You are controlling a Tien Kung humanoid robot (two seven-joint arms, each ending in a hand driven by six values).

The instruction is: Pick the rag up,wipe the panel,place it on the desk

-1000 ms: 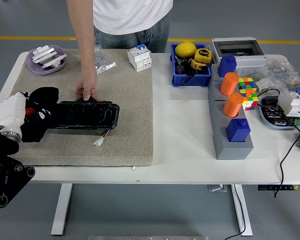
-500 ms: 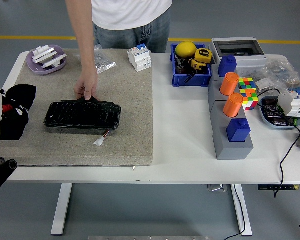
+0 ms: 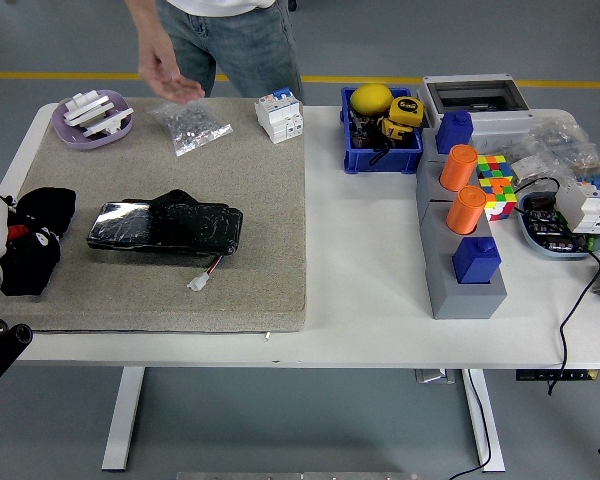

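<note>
Left hand grips the crumpled black cloth rag at the tabletop's left edge, beside the glossy black rectangular panel (wiping looks finished); we should lower it flat, then uncurl.

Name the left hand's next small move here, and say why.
Probably lower and let go: the left hand holds the black rag at the mat's left edge, clear of the panel, so only setting it down remains.
</note>
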